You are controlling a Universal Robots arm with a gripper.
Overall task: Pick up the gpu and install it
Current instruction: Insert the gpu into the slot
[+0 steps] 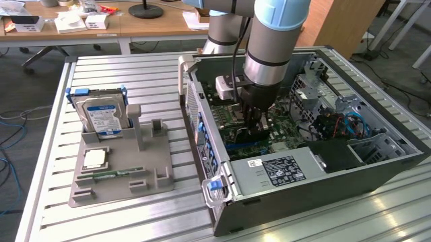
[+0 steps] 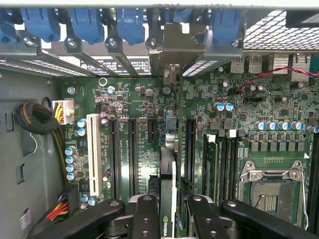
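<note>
End effector (image 2: 168, 211) pinching the gpu (image 2: 168, 169) on edge, one finger on each face. I'm inside the open computer case (image 1: 323, 196). The card stands upright over the motherboard (image 2: 144, 107), parallel to the long black slots (image 2: 132, 154); can't tell if it's seated. In the exterior view, the hard drive (image 1: 101, 118) stands in the gray holder (image 1: 121, 186) on the bench (image 1: 135, 70), at 9 o'clock from the case.

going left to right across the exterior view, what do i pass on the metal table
hard drive standing in the gray holder → blue latch on the computer case's near corner → gripper down inside the case, closed on the gpu → blue cables by the drive bays
</note>
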